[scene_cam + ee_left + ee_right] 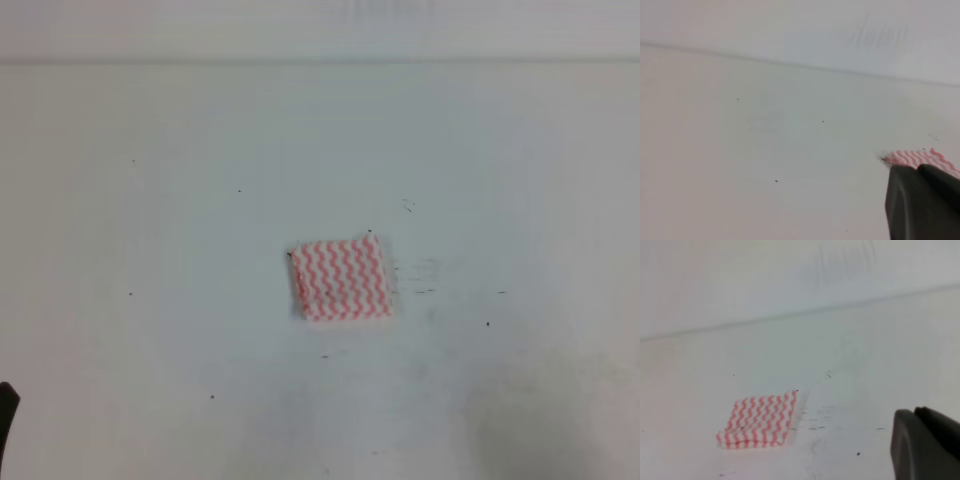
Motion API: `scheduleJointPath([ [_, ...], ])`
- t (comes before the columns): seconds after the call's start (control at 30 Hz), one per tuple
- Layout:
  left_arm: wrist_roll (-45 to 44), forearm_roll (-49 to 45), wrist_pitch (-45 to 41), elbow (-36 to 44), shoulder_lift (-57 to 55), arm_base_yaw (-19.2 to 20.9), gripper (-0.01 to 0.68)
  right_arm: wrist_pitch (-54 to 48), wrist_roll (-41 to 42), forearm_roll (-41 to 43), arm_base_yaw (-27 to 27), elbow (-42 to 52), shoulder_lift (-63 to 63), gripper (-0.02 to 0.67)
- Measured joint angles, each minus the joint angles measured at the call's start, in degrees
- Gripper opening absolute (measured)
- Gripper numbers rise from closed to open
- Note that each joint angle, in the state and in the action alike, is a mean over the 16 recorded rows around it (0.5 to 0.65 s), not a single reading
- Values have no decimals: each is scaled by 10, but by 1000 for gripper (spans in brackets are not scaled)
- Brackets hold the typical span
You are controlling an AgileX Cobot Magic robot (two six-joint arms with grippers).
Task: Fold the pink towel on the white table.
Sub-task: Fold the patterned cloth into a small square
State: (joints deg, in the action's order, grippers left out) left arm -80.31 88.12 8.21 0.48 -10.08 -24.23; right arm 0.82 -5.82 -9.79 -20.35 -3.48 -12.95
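Observation:
The pink towel (pixel 341 279) lies flat near the middle of the white table (pixel 160 250), folded into a small, thick square with its zigzag stripes facing up. It also shows in the right wrist view as the towel (pixel 760 420) and, partly hidden, in the left wrist view as the towel (pixel 920 158). Neither gripper touches it. The dark fingers (pixel 920 200) of my left gripper show at that view's lower right, and the dark fingers (pixel 925 445) of my right gripper show likewise. Their jaws are closed.
A dark sliver of the left arm (pixel 6 425) sits at the bottom left edge of the high view. Small dark specks and scuffs (pixel 425 290) mark the table to the right of the towel. The table's far edge (pixel 320 62) runs along the top.

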Motion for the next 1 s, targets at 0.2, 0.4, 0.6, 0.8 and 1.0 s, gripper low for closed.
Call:
scheduleJointPath([
  [0.2, 0, 0, 0, 0, 1, 0, -1, -4, 22, 17, 39, 0, 17, -18],
  [0.4, 0, 1, 0, -1, 2, 0, -1, -45, 43, 32, 108, 0, 64, -18],
  [0.6, 0, 1, 0, -1, 1, 0, -1, -109, 43, 34, 170, 0, 113, -18],
  [0.8, 0, 1, 1, -1, 1, 0, -1, -144, 43, 37, 187, 11, 141, -18],
  [1.0, 0, 1, 1, -1, 0, 0, -1, -144, 43, 37, 188, 25, 143, -18],
])
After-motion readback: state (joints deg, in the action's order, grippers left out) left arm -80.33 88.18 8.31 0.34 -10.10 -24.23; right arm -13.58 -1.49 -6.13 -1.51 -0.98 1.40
